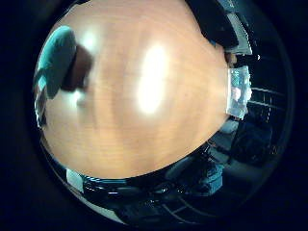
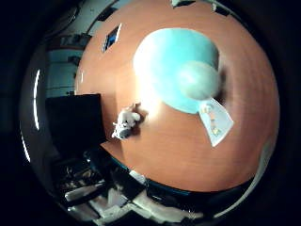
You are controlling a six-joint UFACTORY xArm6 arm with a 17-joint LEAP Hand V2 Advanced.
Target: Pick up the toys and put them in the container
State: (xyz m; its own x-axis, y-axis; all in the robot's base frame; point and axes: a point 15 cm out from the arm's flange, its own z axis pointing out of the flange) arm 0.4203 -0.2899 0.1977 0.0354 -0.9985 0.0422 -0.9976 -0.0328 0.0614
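- A clear plastic box (image 1: pixel 239 92) sits at one edge of the wooden desk (image 1: pixel 144 144), with dark room stuff past that edge
- A black box shape (image 2: pixel 75 123) stands by another desk edge
- A small white and grey soft toy (image 2: pixel 125 124) lies on the desk near that black shape, nothing on top of it
- A big teal round toy (image 2: pixel 176 68) with a paper tag (image 2: pixel 215 120) fills much of the thumb side view, very close
- The hand cannot be seen clearly, so I cannot tell if it is open or closed
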